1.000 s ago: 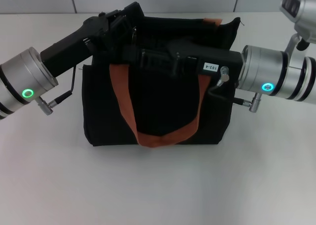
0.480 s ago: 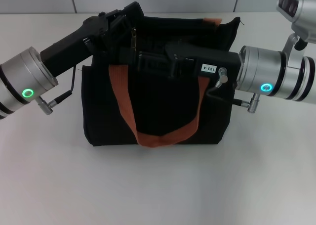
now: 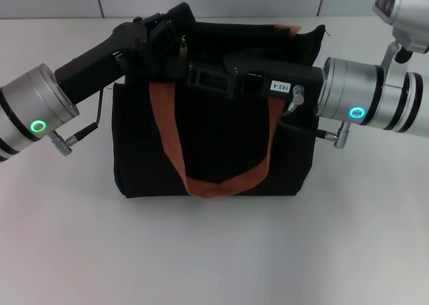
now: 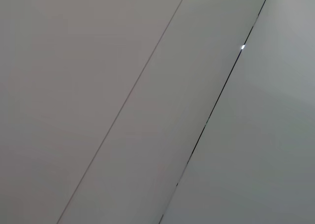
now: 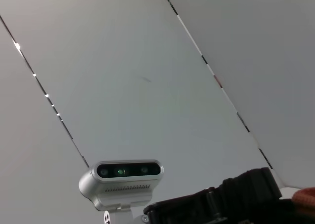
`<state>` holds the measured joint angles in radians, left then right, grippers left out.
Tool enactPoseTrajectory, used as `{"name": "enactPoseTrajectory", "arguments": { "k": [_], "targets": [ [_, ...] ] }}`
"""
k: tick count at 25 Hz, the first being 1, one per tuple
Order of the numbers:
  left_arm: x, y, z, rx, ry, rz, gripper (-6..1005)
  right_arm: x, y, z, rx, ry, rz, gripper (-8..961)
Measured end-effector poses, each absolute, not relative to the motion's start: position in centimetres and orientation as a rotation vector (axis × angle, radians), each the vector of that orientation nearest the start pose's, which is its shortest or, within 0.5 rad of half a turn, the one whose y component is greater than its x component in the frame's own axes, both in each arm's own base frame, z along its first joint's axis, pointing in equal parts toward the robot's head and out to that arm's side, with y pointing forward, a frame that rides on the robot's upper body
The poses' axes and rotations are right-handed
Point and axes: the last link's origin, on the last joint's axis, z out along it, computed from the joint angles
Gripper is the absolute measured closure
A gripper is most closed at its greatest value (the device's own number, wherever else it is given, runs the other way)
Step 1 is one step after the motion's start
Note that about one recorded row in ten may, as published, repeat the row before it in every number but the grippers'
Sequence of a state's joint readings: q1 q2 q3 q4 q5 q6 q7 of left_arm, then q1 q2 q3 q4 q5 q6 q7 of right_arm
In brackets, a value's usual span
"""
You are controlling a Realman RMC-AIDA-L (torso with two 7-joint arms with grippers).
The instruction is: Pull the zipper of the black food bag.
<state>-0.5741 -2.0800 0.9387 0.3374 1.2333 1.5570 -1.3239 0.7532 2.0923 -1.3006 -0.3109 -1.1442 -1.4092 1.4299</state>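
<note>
Since the earlier head views the right arm has moved a little toward the left arm and slightly away from the camera, carrying the right tool (image 3: 201, 77) along the top of the black food bag (image 3: 214, 151); the silver pull of the zipper (image 3: 182, 48) now shows just off the right tool's tip, between it and the left tool (image 3: 164, 37). That left tool has not shifted; it sits against the bag's upper corner, apparently bracing the fabric.

Both tools are black against black cloth, so whether either one is clenched or released cannot be told from these views, nor whether the right tool actually has the pull in its grip.

As a judgement, the pull has not begun yet; the bag mouth beyond the right tool looks partly gaping, with one rust-brown strap (image 3: 211, 181) hanging down the front and the tip of the other showing at the far rim. How much track lies ahead is hidden behind the right arm.

Neither wrist view helps: the left shows only pale wall panels, and the right shows wall, a mounted camera and a dark edge of the arm. The bag stands on the white counter (image 3: 214, 251), directly under both tools.
</note>
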Motion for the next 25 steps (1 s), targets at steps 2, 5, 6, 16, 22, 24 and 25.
{"name": "enactPoseTrajectory", "arguments": {
  "k": [2, 5, 6, 16, 22, 24, 25],
  "targets": [
    [-21.18, 34.31, -1.04, -2.348, -0.794, -1.472, 967, 14.89, 35.69, -6.68, -2.717, 0.837, 1.281, 423],
    [-21.21, 34.30, -1.04, -2.347, -0.795, -1.472, 967, 14.84, 35.70, -6.66, -2.719, 0.838, 1.282, 560],
    [-21.23, 34.29, -1.03, -2.346, -0.796, -1.472, 967, 14.84, 35.69, -6.68, -2.721, 0.840, 1.280, 605],
    [-21.30, 34.25, -1.02, -2.343, -0.798, -1.472, 967, 15.32, 35.46, -6.72, -2.711, 0.865, 1.280, 848],
    [-21.28, 34.26, -1.02, -2.343, -0.797, -1.472, 967, 15.39, 35.46, -6.71, -2.709, 0.885, 1.279, 931],
    [-21.28, 34.26, -1.02, -2.343, -0.797, -1.472, 967, 15.39, 35.52, -6.68, -2.708, 0.893, 1.277, 955],
    [-21.28, 34.26, -1.02, -2.343, -0.797, -1.472, 967, 15.39, 35.59, -6.61, -2.707, 0.906, 1.276, 955]
  ]
}}
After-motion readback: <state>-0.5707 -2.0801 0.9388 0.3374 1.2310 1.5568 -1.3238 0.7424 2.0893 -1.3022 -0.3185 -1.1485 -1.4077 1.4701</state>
